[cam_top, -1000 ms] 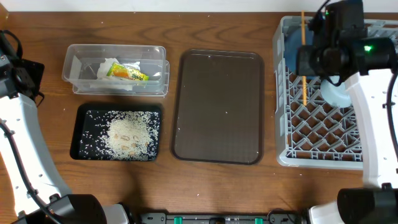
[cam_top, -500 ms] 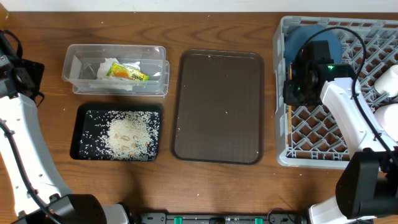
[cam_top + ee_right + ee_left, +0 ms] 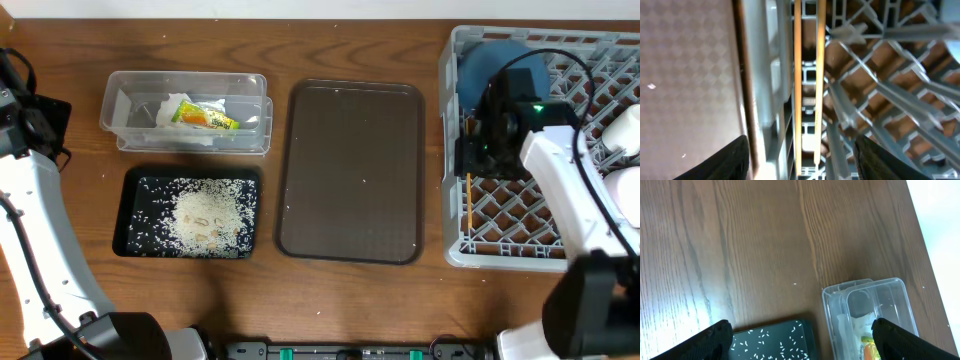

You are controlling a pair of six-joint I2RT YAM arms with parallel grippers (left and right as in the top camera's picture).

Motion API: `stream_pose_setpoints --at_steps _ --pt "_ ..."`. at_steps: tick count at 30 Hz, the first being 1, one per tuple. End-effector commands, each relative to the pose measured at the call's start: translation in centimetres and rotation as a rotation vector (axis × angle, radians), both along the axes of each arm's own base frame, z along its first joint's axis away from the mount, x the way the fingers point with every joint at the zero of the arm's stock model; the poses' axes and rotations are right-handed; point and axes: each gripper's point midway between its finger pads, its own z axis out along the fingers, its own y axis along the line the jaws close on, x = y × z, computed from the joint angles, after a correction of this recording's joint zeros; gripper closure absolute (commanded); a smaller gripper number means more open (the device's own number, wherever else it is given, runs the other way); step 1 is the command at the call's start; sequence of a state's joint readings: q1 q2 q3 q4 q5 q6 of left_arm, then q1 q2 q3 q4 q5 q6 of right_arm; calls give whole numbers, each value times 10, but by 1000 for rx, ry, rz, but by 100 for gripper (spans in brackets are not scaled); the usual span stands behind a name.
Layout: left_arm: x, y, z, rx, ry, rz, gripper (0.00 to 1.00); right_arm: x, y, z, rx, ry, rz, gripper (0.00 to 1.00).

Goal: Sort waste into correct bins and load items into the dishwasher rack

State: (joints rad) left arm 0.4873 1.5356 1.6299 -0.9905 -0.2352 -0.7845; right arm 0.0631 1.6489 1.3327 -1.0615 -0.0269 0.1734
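Observation:
Two wooden chopsticks (image 3: 798,75) lie side by side inside the grey dishwasher rack (image 3: 520,250), along its left wall. One of these chopsticks (image 3: 469,205) shows from overhead. My right gripper (image 3: 805,165) hangs open over them, its fingers wide apart and touching neither. The dark-blue dish (image 3: 495,62) stands at the rack's back left and a white cup (image 3: 628,128) at its right. The clear tub (image 3: 187,112) holds the napkin (image 3: 165,108) and the wrapper (image 3: 205,118). Rice (image 3: 205,218) lies in the black tray (image 3: 135,190). My left gripper (image 3: 802,345) is open above the table, beside both bins.
A brown serving tray (image 3: 352,172) lies between the bins and the rack. The rack's left wall (image 3: 767,75) runs close to the brown tray's edge. A few rice grains (image 3: 770,342) show in the black tray's corner under my left gripper.
My right arm came down low over the rack's left side and its gripper opened. The chopsticks it held now lie along the rack's left wall. The left arm has not moved.

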Motion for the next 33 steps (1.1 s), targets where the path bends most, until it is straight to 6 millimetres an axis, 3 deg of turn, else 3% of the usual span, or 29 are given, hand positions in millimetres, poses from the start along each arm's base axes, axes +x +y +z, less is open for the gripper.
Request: stream_pose_setpoints --at_steps 1,4,8,11,12,19,23,27,33 --pt "-1 2 0 5 7 1 8 1 1 64 29 -182 -38 34" --pt "-1 2 0 5 7 1 8 -16 3 99 53 -274 -68 34" --pt "-1 2 0 5 7 1 8 -55 13 143 80 -389 -41 34" --pt "-1 2 0 5 7 1 8 -82 26 160 115 -467 0 32" --pt "-1 2 0 5 7 1 8 -92 30 163 125 -487 21 1" --pt "-1 2 0 5 7 1 8 -148 32 155 146 -489 86 1" --pt "-1 2 0 5 7 1 8 -169 30 151 164 -452 79 1" --pt "-1 2 0 5 7 1 8 -173 30 149 164 -439 78 1" --pt "-1 2 0 5 7 1 8 -162 22 145 119 -467 46 1"
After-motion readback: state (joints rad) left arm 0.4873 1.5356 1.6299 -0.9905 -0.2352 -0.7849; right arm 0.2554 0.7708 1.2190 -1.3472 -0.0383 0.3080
